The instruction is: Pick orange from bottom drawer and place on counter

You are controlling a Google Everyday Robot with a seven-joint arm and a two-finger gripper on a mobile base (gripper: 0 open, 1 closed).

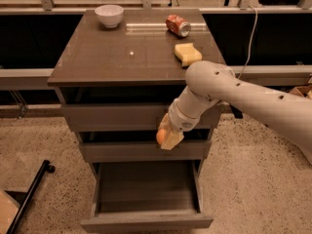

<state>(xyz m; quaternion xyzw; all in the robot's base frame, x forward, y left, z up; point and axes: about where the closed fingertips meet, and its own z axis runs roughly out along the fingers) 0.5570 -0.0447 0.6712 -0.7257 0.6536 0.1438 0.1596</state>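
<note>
The orange point(160, 137) is held tight in the closed gripper point(166, 136), in front of the middle drawer point(122, 151) and above the open bottom drawer point(146, 223), so picking is done and only setting it on the counter point(122, 57) is left.

No text, brand or number is showing clearly enough to read. The red soda can point(178, 25) lying on the table point(97, 62) is carrying pale markings on its side, but they are too blurred to make out. The hand point(165, 138) is hanging in front of the middle drawer point(122, 151), above the open bottom drawer point(146, 223), clasping the orange point(160, 136).
</note>
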